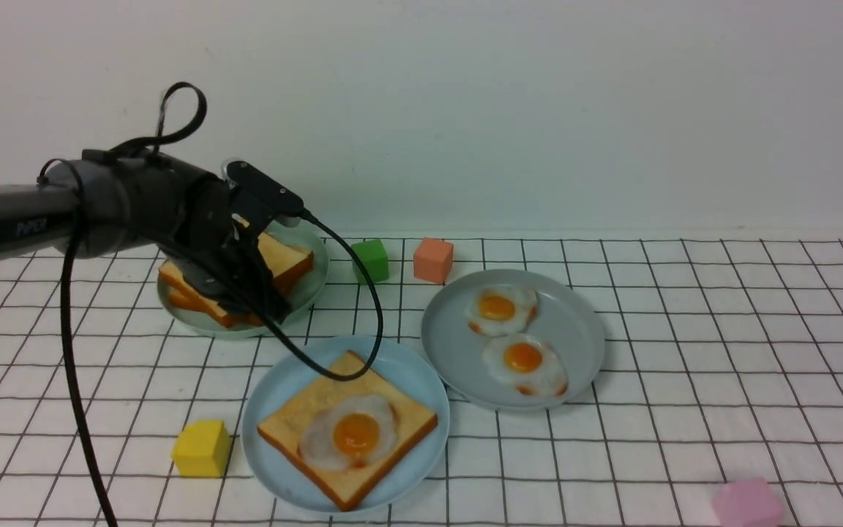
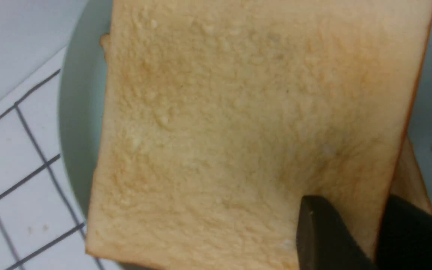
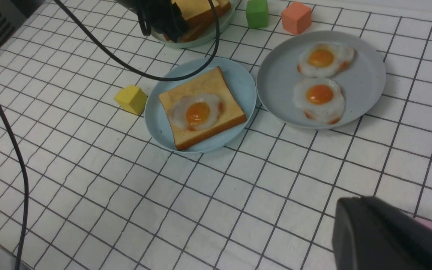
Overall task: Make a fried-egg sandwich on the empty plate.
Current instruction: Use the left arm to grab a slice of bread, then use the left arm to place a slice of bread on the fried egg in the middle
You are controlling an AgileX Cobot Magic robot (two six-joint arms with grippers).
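Note:
The light sky-blue plate (image 1: 275,410) (image 3: 156,112) holds one toast slice (image 1: 293,424) with a fried egg (image 1: 354,433) on top. Behind it, a pale green plate (image 1: 315,282) carries a stack of toast. My left gripper (image 1: 264,300) (image 2: 351,213) is down at that stack. It is closing on the edge of the top toast slice (image 2: 238,131), one finger (image 2: 321,232) on the upper face and the other past the crust. My right gripper (image 3: 351,213) hangs shut over the bare cloth near the front right, out of the front view.
A grey-blue plate (image 1: 582,329) at the right holds two more fried eggs. Green (image 1: 371,260), orange (image 1: 433,259), yellow (image 1: 202,448) and pink (image 1: 747,503) cubes lie around the plates. The left arm's black cable (image 1: 363,344) droops over the sky-blue plate's far edge.

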